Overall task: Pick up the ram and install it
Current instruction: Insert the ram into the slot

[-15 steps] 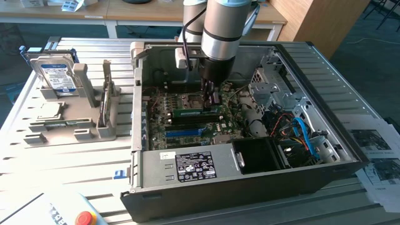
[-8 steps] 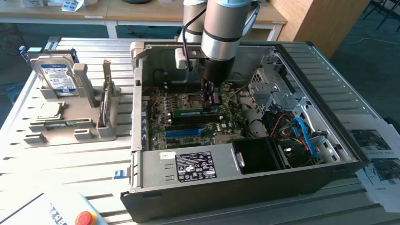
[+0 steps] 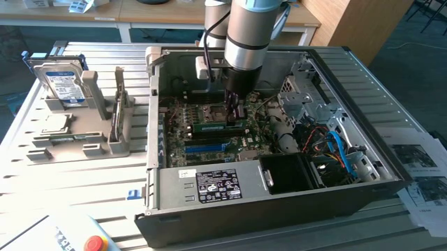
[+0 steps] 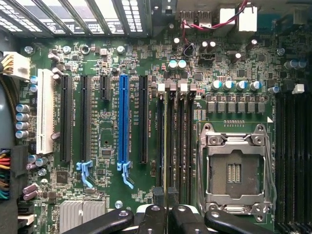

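One silver power supply (image 3: 209,185) sits at the near edge of the open computer case (image 3: 279,215). Beyond it, the ram (image 3: 209,126) stands on edge along a slot on the motherboard (image 3: 183,142), apparently seated there, with the gripper (image 3: 234,117) pinched narrow on it from above.

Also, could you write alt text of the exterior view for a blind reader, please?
A robot arm reaches down into an open computer case, its gripper shut on the green ram standing on the motherboard. A rack holding a hard drive sits at the exterior view's left.
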`<state>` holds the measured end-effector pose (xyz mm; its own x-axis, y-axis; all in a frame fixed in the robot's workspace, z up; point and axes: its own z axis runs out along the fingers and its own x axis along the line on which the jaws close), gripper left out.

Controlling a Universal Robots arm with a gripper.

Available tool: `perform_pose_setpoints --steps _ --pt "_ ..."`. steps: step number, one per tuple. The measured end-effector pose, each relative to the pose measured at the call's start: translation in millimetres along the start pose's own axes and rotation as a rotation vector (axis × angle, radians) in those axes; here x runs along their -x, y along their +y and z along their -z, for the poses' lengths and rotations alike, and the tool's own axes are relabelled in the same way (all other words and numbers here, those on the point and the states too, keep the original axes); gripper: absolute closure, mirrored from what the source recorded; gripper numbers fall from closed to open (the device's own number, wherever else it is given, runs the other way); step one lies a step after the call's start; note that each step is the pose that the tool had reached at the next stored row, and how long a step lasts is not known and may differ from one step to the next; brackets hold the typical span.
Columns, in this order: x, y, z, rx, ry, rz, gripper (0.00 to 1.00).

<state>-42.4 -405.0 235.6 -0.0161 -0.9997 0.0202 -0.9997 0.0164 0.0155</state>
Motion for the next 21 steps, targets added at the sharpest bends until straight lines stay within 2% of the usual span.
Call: perform_pose_setpoints --steps 21 --pt "-2.4 0.7 -1.4 -0.0017 -0.0001 0.0 0.88"
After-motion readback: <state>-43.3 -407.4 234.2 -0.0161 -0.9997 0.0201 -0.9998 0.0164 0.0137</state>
